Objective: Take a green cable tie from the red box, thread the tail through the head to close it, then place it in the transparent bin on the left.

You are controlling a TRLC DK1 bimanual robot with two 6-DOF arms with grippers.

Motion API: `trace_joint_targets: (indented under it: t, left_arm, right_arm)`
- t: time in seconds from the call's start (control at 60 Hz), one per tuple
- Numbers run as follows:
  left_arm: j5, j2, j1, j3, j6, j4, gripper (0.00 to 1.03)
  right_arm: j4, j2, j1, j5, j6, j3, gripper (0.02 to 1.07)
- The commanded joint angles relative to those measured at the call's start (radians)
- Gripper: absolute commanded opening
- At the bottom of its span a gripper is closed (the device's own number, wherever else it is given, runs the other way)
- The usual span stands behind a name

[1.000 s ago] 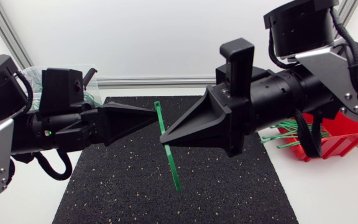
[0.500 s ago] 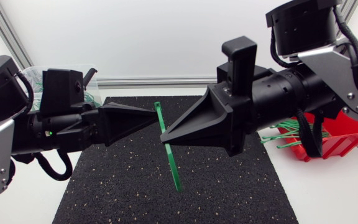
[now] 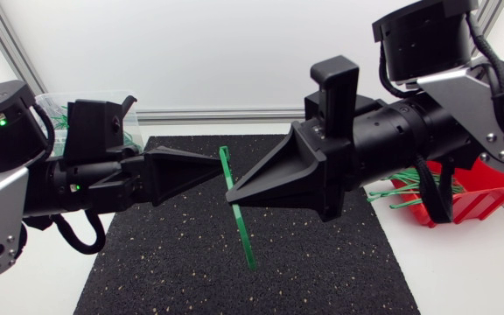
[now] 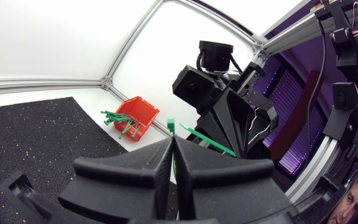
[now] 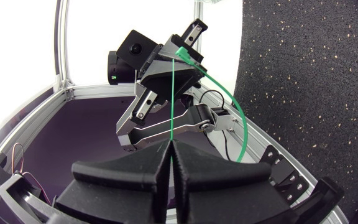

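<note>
A green cable tie (image 3: 237, 210) hangs steeply above the black mat (image 3: 164, 262), held by both arms. My left gripper (image 3: 220, 166) is shut on its upper part, just below the top end. My right gripper (image 3: 233, 198) is shut on it a little lower, and the strap bends round in a loop between the two grippers. In the left wrist view the tie (image 4: 171, 127) sticks out between the shut fingers, with the right gripper (image 4: 225, 121) close ahead. In the right wrist view the tie (image 5: 173, 99) runs up to the left gripper (image 5: 180, 55) and bows out in a curve.
The red box (image 3: 479, 188) with several green ties (image 3: 401, 188) sits at the right, behind my right arm. The transparent bin (image 3: 52, 107) stands at the back left, partly hidden by my left arm. An aluminium rail (image 3: 226, 114) borders the table's far side.
My left arm has shifted slightly, with its gripper almost where it was. The right arm and both grips are as before.
</note>
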Motion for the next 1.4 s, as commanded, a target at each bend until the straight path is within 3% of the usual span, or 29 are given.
trace_joint_targets:
  t: [0.0,1.0,1.383]
  left_arm:
    - [-0.001,-0.005,-0.001,-0.009,0.008,0.021,0.04]
    - [-0.004,-0.048,-0.025,-0.035,0.014,0.021,0.04]
    - [-0.141,-0.113,-0.113,-0.071,0.132,0.010,0.04]
  right_arm:
    - [0.012,0.009,0.006,-0.002,0.031,-0.023,0.07]
    - [0.018,0.028,-0.031,0.004,0.031,-0.021,0.07]
    - [0.009,0.043,-0.017,0.006,0.031,-0.011,0.07]
